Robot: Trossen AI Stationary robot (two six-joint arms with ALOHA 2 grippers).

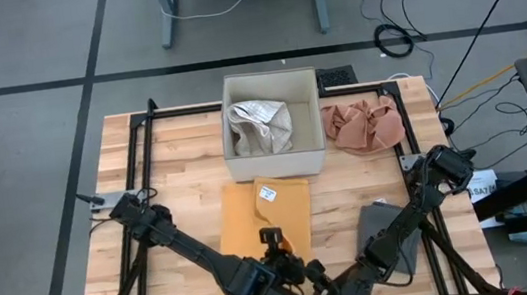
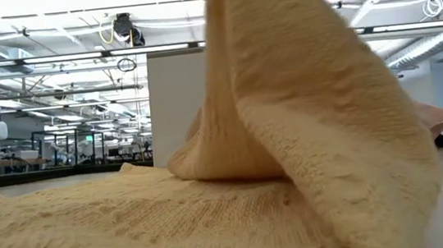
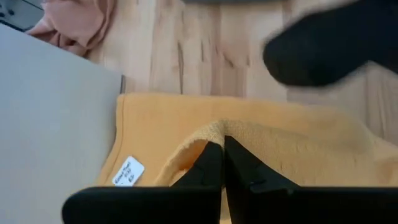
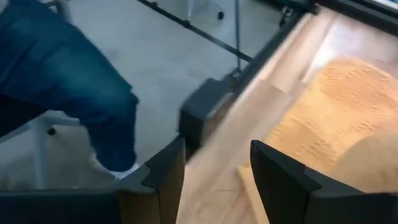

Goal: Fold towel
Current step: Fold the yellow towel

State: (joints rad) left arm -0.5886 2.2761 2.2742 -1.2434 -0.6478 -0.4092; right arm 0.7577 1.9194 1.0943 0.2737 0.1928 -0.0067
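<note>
Towel [image 1: 270, 214] edge is pinched between the clenched left gripper [image 3: 222, 163] jaws and should be carried flat across, while the right gripper [image 4: 214, 171], jaws released, waits beside it.

The pale wooden plank surface [image 1: 175, 168] carries a yellow towel [image 1: 269, 212] near its front middle, a white open box [image 1: 272, 116] just behind the towel, a crumpled pink cloth [image 1: 366, 125] right beside the box, and a grey cloth [image 1: 387, 236] toward the front right corner
</note>
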